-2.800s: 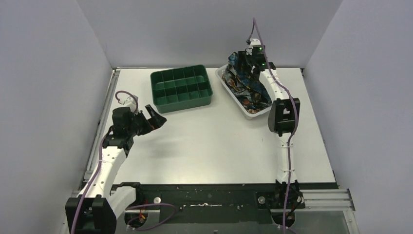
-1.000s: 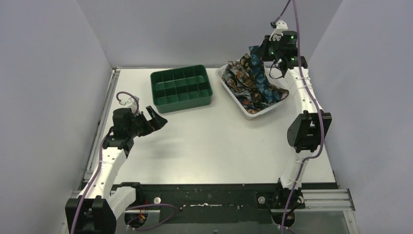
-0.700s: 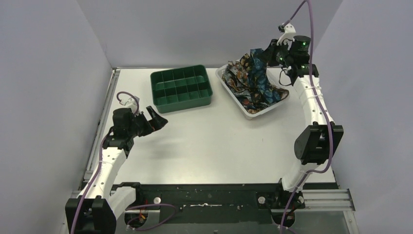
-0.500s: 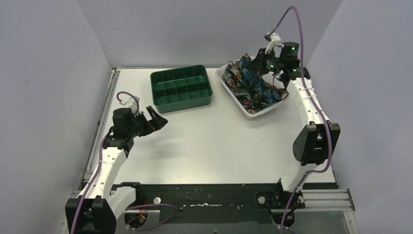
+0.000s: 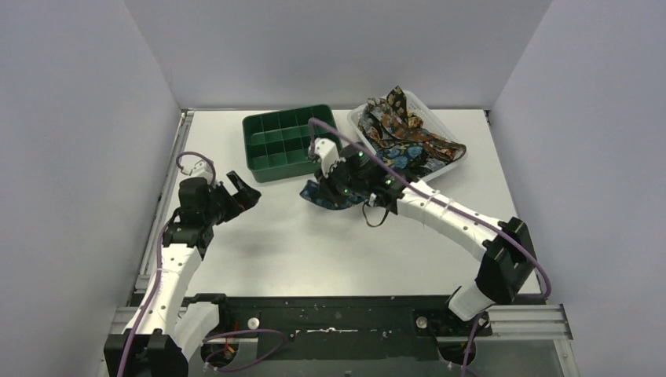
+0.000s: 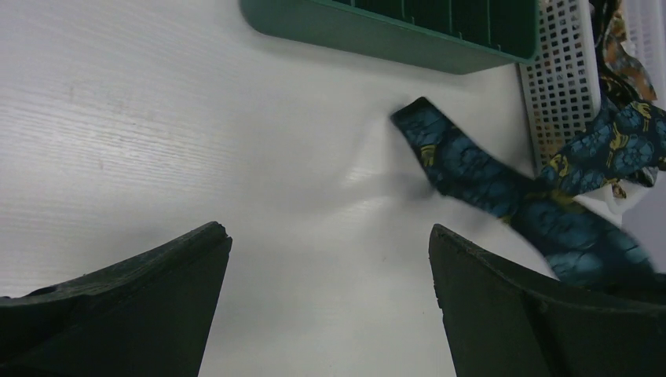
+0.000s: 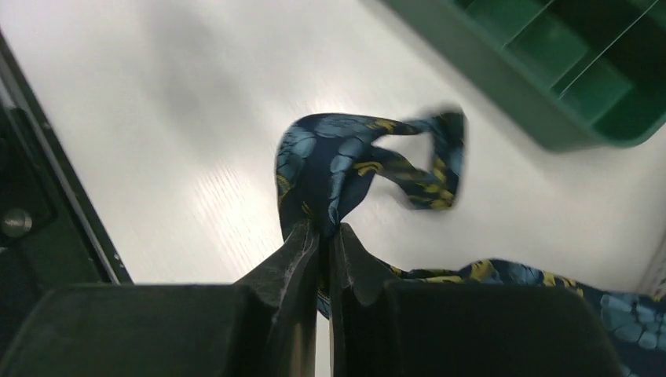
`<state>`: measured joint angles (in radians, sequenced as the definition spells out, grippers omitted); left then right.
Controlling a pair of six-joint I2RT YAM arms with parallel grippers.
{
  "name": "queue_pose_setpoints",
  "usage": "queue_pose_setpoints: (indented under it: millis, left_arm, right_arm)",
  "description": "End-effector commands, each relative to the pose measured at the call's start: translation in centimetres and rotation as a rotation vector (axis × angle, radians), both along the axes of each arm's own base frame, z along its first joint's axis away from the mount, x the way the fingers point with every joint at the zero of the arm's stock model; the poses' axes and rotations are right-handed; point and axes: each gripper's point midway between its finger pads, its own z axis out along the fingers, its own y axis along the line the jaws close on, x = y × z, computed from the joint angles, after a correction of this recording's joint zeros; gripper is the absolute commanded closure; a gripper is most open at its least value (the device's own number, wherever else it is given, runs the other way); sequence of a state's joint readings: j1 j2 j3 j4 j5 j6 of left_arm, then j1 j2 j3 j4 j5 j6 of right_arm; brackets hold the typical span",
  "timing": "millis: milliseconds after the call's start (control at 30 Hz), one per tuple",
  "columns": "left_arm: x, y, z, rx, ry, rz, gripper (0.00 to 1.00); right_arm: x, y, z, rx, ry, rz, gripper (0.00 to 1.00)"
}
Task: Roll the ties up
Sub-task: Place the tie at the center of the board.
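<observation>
R gripper (image 7: pixel 323 230) clamped tight on blue-yellow tie (image 7: pixel 349 157) — at 5 o'clock of green compartment tray (image 5: pixel 292 143); L gripper (image 6: pixel 327 236) jaws wide apart.

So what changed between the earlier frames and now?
The right tool, shut on a blue-patterned tie, swung from above the white basket down and left to the table before the green tray, pulling the tie along. The left tool, open, shifted only slightly; tray and basket stayed, other ties still inside.
</observation>
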<state>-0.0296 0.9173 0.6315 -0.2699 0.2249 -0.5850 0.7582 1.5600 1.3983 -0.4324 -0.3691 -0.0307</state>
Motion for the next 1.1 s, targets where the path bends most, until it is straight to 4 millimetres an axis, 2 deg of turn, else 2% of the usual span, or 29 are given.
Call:
queue_pose_setpoints:
  millis: [0,233,333,433,500,533,567,633,667,767,900,1000,1067]
  left_arm:
    - [-0.3,2.3,-0.3,0.014,0.042,0.145,0.03]
    - [-1.1,2.5,-1.5,-0.002,0.080,0.170,0.03]
    - [-1.3,2.2,-2.0,-0.011,0.093,0.156,0.03]
    - [-1.4,1.7,-2.6,-0.016,0.096,0.127,0.03]
    - [-1.3,1.0,-2.8,-0.039,0.092,0.092,0.03]
    - [-1.1,0.4,-2.7,-0.054,0.081,0.057,0.03]
    - [-1.0,0.1,-2.7,-0.062,0.073,0.035,0.03]
    - [-0.5,-0.4,-2.6,-0.057,0.057,0.002,0.03]
    - [-0.3,-0.7,-2.6,-0.044,0.060,-0.013,0.03]
    - [0.3,-2.0,-3.0,0.042,0.091,-0.051,0.03]
    - [1.0,-5.1,-4.1,0.206,0.130,-0.109,0.03]
    - [1.2,-6.4,-5.3,0.306,0.161,-0.137,0.03]
    - [1.4,-6.7,-6.0,0.330,0.179,-0.153,0.05]
  right_arm:
    - [0.0,-0.4,-5.2,-0.119,-0.111,-0.153,1.00]
    - [-6.5,3.6,-11.4,-0.173,-0.167,-0.103,1.00]
    - [-9.5,4.7,-13.6,-0.208,-0.110,-0.032,1.00]
    - [-11.7,4.5,-14.7,-0.207,-0.057,0.004,0.81]
    - [-12.2,4.0,-13.9,-0.178,-0.032,-0.009,0.47]
    - [-11.9,3.6,-12.9,-0.148,-0.030,-0.036,0.38]
    - [-11.6,3.3,-11.8,-0.106,-0.018,-0.056,0.34]
    - [-9.2,1.6,-9.6,-0.013,0.024,-0.175,0.26]
    - [-7.8,0.2,-8.3,0.032,0.045,-0.247,0.24]
    - [-3.3,-4.9,-7.0,0.078,0.092,-0.491,0.21]
    - [0.8,-11.2,-8.5,0.022,0.133,-0.783,0.20]
    - [3.2,-13.9,-9.8,-0.034,0.164,-0.865,0.20]
    - [5.0,-14.2,-9.9,-0.026,0.186,-0.844,0.21]
